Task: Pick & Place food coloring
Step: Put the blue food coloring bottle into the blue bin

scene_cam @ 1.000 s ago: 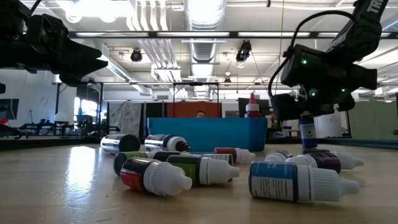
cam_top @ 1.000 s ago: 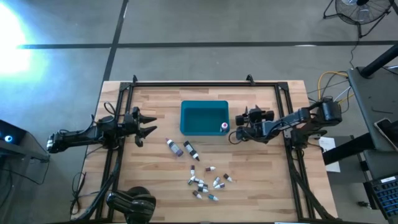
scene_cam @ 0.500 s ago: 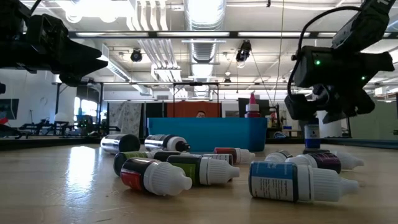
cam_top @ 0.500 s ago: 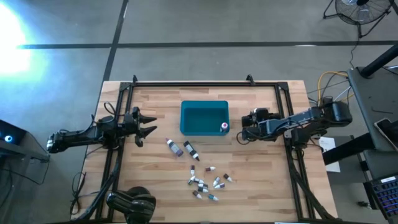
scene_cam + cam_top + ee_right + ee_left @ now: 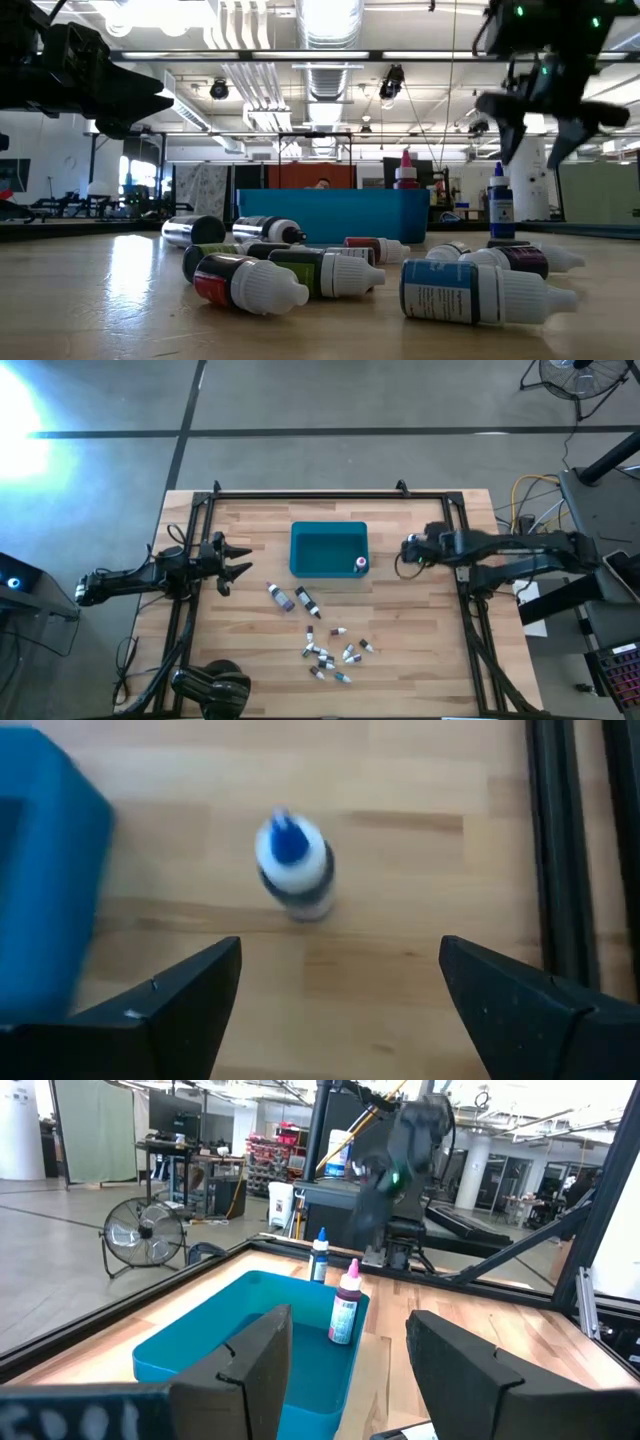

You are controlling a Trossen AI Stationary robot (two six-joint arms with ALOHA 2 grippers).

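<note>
My right gripper (image 5: 410,548) hangs open above a blue-capped food coloring bottle (image 5: 292,863), which stands upright on its base on the table right of the teal bin (image 5: 329,527). The low view shows the same bottle (image 5: 500,203) below the spread fingers (image 5: 532,140). A pink-capped bottle (image 5: 360,564) stands upright in the bin's near right corner (image 5: 345,1302). Several small bottles (image 5: 330,650) lie on their sides near the table's near edge, two longer ones (image 5: 293,598) beside them. My left gripper (image 5: 240,558) waits open left of the bin.
The black frame rail (image 5: 460,590) runs along the table's right side, close to my right arm. Another rail (image 5: 190,590) runs along the left. A dark round object (image 5: 215,685) sits at the near left corner. Bare wood (image 5: 420,640) lies right of the bottle pile.
My right gripper carried the blue bottle slightly toward the table's right edge, set it upright on the wood, opened and let go. It then rose and drew back toward the right edge. The bottle now stands free.
</note>
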